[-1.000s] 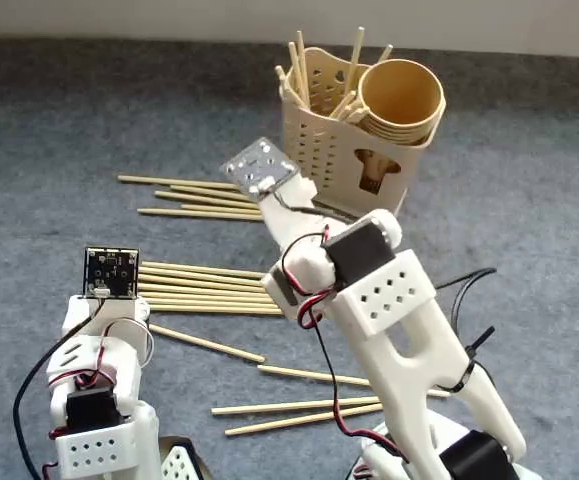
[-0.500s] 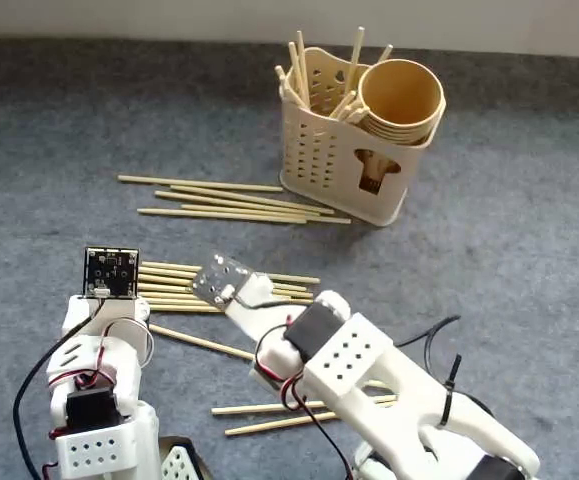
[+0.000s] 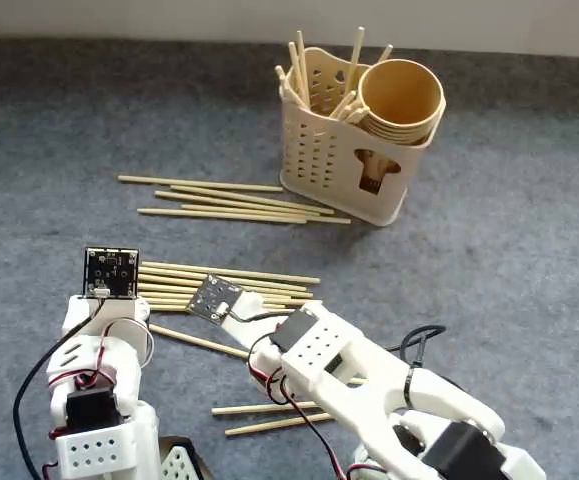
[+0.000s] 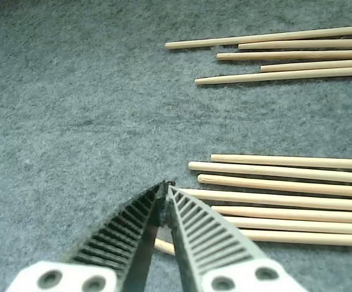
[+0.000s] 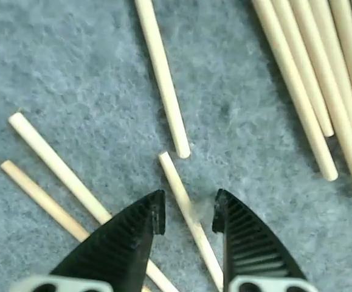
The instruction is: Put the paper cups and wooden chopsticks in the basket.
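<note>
A cream perforated basket point(image 3: 344, 165) stands at the back of the grey carpet, with stacked paper cups point(image 3: 401, 98) and several wooden chopsticks point(image 3: 304, 65) in it. Loose chopsticks lie in a far row point(image 3: 224, 200), a middle row point(image 3: 224, 283) and a few near ones point(image 3: 269, 410). My right arm point(image 3: 314, 350) is low over the near ones. In the right wrist view my right gripper point(image 5: 188, 210) is open, with one chopstick point(image 5: 174, 181) lying on the carpet between its fingers. My left gripper point(image 4: 165, 187) is shut and empty, beside the ends of the middle row point(image 4: 285, 194).
My left arm point(image 3: 104, 340) stands at the front left. In the right wrist view, another chopstick point(image 5: 162, 79) ends just ahead of the fingers, two more point(image 5: 48, 164) lie to one side, and a bundle point(image 5: 321, 91) lies to the other. Bare carpet point(image 3: 529, 260) spreads to the right of the basket.
My right arm has drawn back from beside the basket and dropped low over the near chopsticks. The left arm has stayed still.
</note>
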{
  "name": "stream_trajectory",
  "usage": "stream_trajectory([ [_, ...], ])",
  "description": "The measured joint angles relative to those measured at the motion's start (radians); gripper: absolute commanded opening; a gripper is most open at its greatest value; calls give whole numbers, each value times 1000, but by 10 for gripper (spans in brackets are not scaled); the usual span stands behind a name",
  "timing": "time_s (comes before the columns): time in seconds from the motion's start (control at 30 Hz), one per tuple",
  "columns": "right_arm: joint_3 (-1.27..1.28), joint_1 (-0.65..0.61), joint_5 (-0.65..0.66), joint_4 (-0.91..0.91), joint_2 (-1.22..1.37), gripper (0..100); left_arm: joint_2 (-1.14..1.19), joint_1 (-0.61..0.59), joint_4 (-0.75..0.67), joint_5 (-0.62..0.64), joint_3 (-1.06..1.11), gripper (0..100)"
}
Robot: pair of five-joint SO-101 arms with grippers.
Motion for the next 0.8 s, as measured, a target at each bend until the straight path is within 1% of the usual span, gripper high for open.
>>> stream_trajectory([
  [0.13, -2, 0, 0, -12, 48, 135, 0, 0, 0, 0, 0, 7],
  [0.33, -5, 8, 0, -21, 55, 9, 0, 0, 0, 0, 0, 7],
  [0.47, -3, 14, 5, -21, 60, 5, 0, 0, 0, 0, 0, 7],
  [0.5, -3, 29, 15, -21, 63, 5, 0, 0, 0, 0, 0, 7],
  [0.67, -2, 107, 150, -20, 63, 5, 0, 0, 0, 0, 0, 7],
  [0.8, -2, 160, 209, -18, 63, 5, 0, 0, 0, 0, 0, 7],
])
